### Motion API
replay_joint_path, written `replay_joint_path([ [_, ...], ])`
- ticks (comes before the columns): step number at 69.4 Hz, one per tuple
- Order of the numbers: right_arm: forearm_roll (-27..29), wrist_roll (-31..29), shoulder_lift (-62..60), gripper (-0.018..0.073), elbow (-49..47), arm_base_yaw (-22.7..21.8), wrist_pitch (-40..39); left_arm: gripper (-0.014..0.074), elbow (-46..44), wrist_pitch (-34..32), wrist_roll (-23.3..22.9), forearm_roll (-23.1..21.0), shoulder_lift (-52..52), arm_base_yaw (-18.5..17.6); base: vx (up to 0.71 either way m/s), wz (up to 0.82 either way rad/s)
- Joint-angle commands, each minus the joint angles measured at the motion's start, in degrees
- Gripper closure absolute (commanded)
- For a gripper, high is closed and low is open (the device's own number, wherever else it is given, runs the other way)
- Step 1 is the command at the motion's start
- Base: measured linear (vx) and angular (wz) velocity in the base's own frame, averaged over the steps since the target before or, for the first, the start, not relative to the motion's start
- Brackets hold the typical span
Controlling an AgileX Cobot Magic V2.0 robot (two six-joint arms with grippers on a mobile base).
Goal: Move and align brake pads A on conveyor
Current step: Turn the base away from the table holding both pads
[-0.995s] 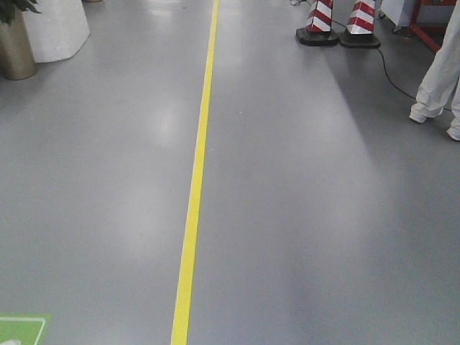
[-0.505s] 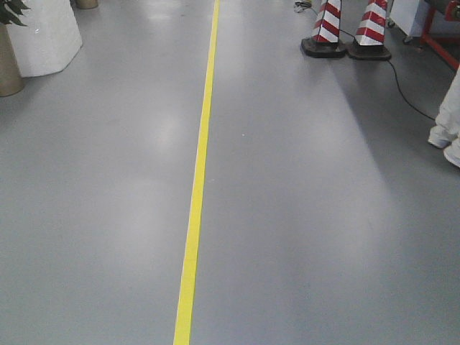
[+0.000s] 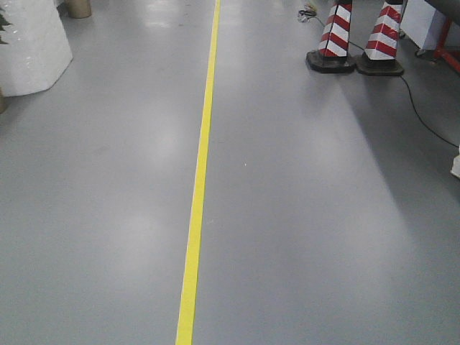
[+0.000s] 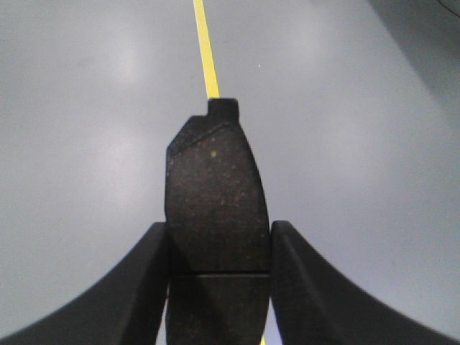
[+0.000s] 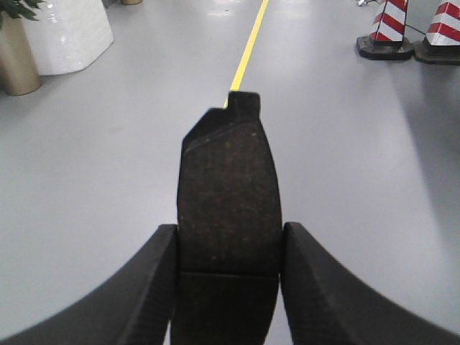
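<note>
In the left wrist view a dark grey brake pad [image 4: 214,187] with a thin groove across its middle and a small end tab stands lengthwise between the fingers of my left gripper [image 4: 219,233], which is shut on it. My right gripper [image 5: 228,233] is shut on a second brake pad [image 5: 228,187] held the same way. Both pads hang above grey floor. The conveyor is out of view. Neither gripper shows in the front view.
A yellow floor line [image 3: 200,180] runs straight ahead over grey floor. Two red-and-white striped cones [image 3: 334,39] stand at the far right with a black cable [image 3: 424,115] trailing beside them. A white planter [image 3: 29,43] sits at the far left.
The front view has advanced along the yellow line: the cones and planter have come nearer, and the person in white at the right has slid almost out of frame.
</note>
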Motion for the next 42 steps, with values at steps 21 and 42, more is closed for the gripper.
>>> replay_joint_path([
  [21,-0.52,-0.48,0.34,0.0566,-1.65,-0.24,-5.67,0.0603,-1.68,-4.77,-0.27,-0.88,0.26,-0.27,0.65,-0.08],
  [42,-0.52,-0.48,0.34,0.0566,-1.65,-0.24,-5.67,0.0603,-1.68,-4.77,-0.27,-0.88,0.26,-0.27,0.67,-0.06],
])
